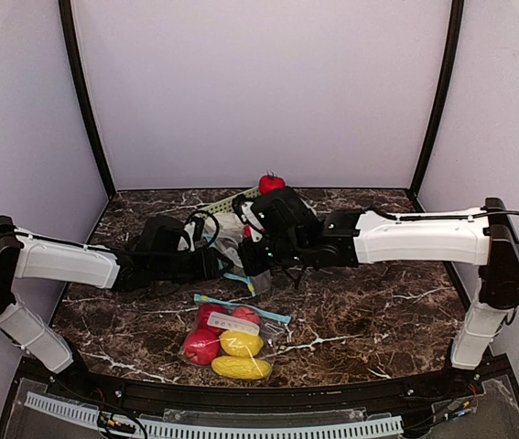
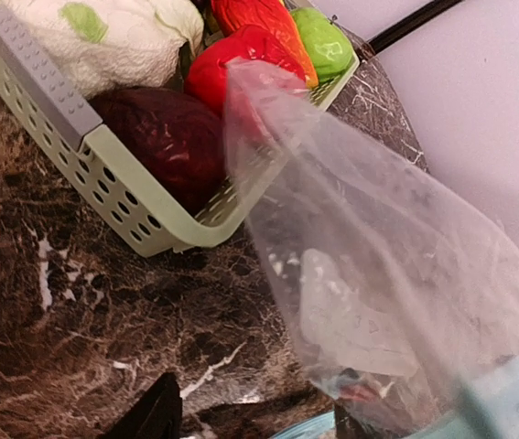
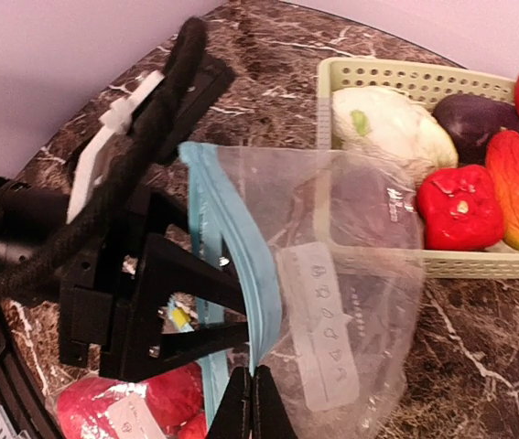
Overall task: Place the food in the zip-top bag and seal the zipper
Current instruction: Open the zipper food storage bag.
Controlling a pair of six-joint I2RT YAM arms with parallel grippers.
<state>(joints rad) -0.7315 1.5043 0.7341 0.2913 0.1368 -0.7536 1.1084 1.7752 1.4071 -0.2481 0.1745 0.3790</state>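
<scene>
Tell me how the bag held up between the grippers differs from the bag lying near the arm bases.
The raised bag is empty; the lying bag holds red and yellow toy food. The raised bag is held upright, pinched at its blue rim by the right gripper; the lying bag rests flat, with no gripper on it. Both are clear plastic with a blue zipper strip.

Table (image 1: 378, 311): dark marbled top | far edge, about centre: pale green slatted basket (image 3: 396, 78) sits flat on it, toy produce (image 3: 460, 206) heaped inside | near edge, left of centre: filled zip-top bag (image 1: 227, 337) lies flat
</scene>
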